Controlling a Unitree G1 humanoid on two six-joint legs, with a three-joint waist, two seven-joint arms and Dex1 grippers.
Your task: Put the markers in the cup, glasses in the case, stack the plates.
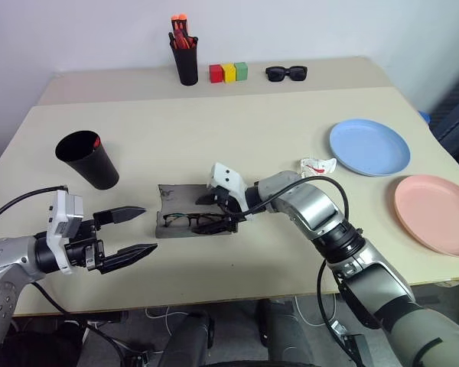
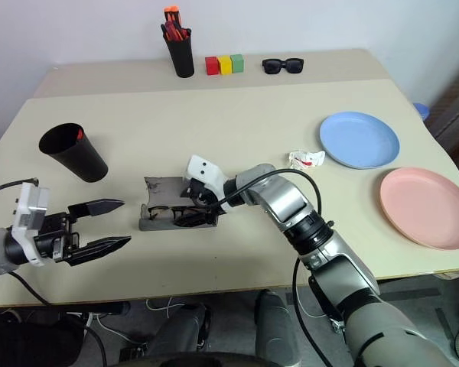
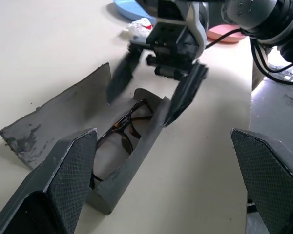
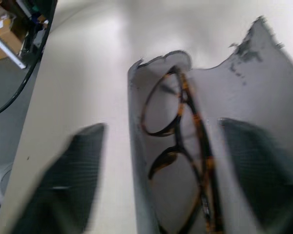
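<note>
Sitting inside the open case (image 1: 185, 214), the glasses (image 1: 190, 221) were done; right gripper (image 3: 154, 95) released, left gripper (image 1: 135, 233) spread empty. Plates (image 1: 369, 147) lay unstacked; a marker looked already in the cup (image 1: 88, 159).

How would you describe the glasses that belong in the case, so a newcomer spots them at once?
Start at the table. Near its front middle lies an open grey case, and the glasses lie inside it. They are thin and dark-framed with clear lenses, unlike the chunky black sunglasses at the back.
</note>
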